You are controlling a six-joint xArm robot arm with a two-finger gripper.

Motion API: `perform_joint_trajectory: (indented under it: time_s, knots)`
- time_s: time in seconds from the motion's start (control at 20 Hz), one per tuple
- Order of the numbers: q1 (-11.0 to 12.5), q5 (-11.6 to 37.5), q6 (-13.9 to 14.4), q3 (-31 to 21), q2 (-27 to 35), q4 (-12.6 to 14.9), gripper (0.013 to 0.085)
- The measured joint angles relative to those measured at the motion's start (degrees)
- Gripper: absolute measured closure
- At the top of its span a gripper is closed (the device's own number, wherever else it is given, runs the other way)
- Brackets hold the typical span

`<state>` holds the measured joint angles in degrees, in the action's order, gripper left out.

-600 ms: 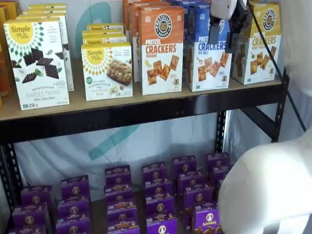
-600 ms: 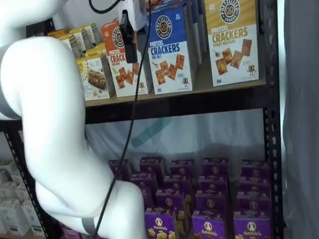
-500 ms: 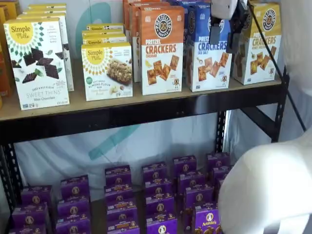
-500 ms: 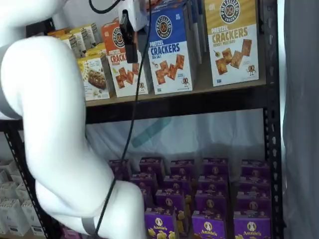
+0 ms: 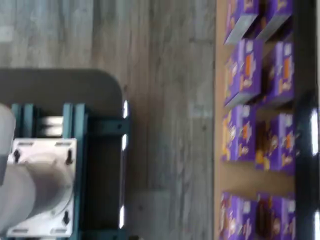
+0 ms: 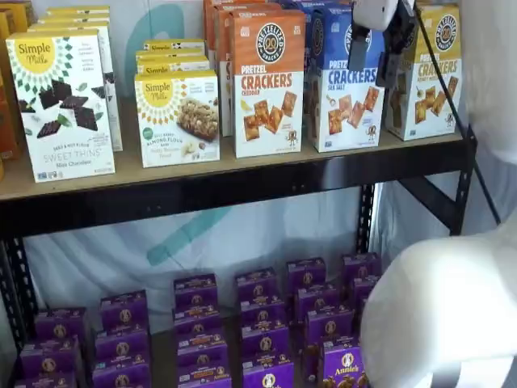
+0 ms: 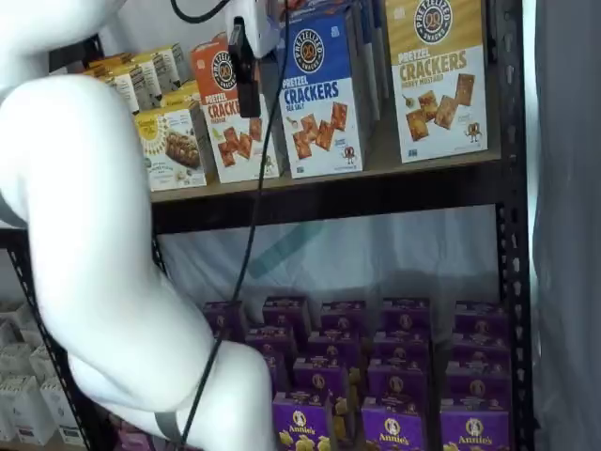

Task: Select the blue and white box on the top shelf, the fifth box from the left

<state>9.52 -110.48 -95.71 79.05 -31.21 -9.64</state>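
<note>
1. Approaching is the step in hand, as I judge it: the gripper hangs at the upper right of the frame, in front of the blue and white box, and holds nothing.
2. The two black fingers show a plain gap between them in a shelf view, so the pincer is open, with a gap much narrower than the box front.
3. The blue and white box stands upright on the top shelf, between the orange-topped box on its left in the frame and the yellow-topped box on its right.
4. To do it well, I think the fingers must go on both sides of the blue box only; the neighbours stand near, so there is little room.
5. In a shelf view the gripper covers part of the orange-topped box, so its depth is hard to tell.
6. The cable hangs near the box front; it should not catch there.
</note>
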Motion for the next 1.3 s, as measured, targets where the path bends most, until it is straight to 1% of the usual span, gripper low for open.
perform_joint_trajectory:
  time_s: [0.1,0.25,0.3,0.4,0.65,0.8,1.1,1.2,1.3]
  knots:
    - [1.64,0.90,-0.48,-0.03,-0.21,-3.04,0.0130]
    - [3.26,2.01,-0.64,0.16,-0.34,-6.80,0.0130]
    - [3.74,2.83,-0.62,-0.07,-0.62,-8.07,0.0130]
    - [4.85,5.45,-0.35,-0.89,-1.50,-11.52,0.0130]
    - [6.09,8.85,0.47,-0.98,-2.00,-16.30,0.0130]
    - [6.80,9.70,0.77,0.01,-1.48,-18.12,0.0130]
    - [8.29,10.48,0.88,2.68,0.28,-20.64,0.0130]
    - [8.58,11.37,0.86,3.41,0.98,-21.20,0.0130]
    - [8.58,11.78,0.83,4.59,2.15,-21.20,0.0130]
